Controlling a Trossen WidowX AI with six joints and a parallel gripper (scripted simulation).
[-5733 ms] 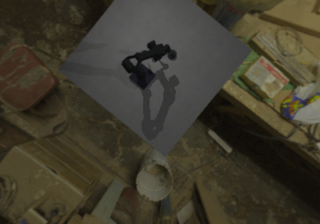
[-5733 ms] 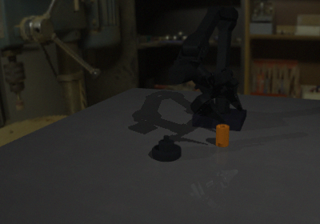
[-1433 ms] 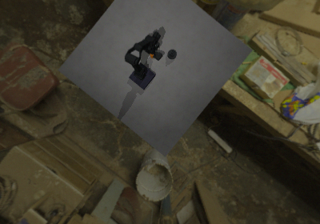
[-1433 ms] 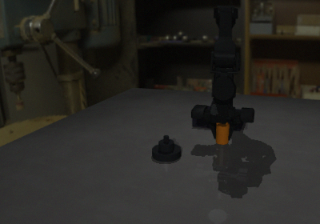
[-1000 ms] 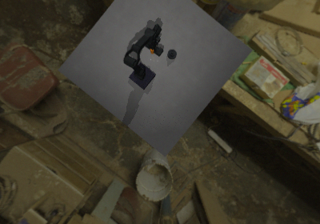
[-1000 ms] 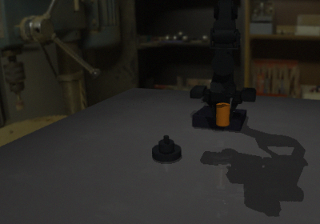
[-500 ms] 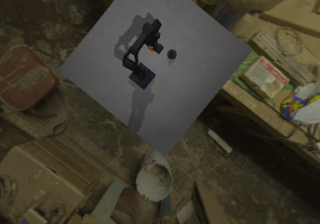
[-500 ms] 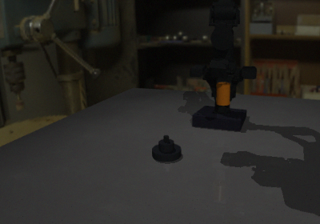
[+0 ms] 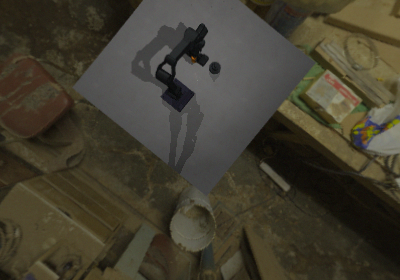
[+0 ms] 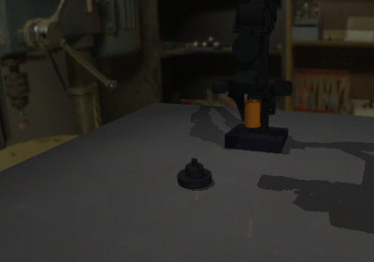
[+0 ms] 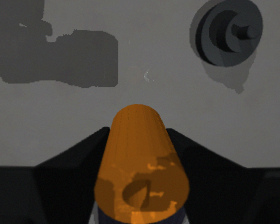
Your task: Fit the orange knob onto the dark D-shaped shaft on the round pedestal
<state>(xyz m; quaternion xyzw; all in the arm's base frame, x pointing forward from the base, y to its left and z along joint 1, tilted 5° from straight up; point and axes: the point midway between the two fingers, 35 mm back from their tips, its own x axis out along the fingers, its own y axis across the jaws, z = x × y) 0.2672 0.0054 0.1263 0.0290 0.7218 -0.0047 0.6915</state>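
Note:
The orange knob (image 9: 194,59) (image 10: 252,115) (image 11: 137,150) is held upright in the air. My gripper (image 11: 137,133) is shut on it, one black finger on each side. The knob's near end shows a small dark round mark in the wrist view; its underside is hidden. The round dark pedestal (image 9: 215,68) (image 10: 194,183) (image 11: 210,51) stands on the table, apart from the knob. It lies right of the gripper in the top view and at the upper right in the wrist view. Its thin shaft (image 10: 194,161) (image 11: 248,33) is bare; the flat side cannot be made out.
The grey table (image 9: 235,115) (image 10: 117,206) carries the arm's dark square base (image 9: 179,98) (image 10: 256,140), behind the pedestal in the exterior view. Shadows of the arm fall across the table. Shelves and cluttered workshop items surround it beyond the edges.

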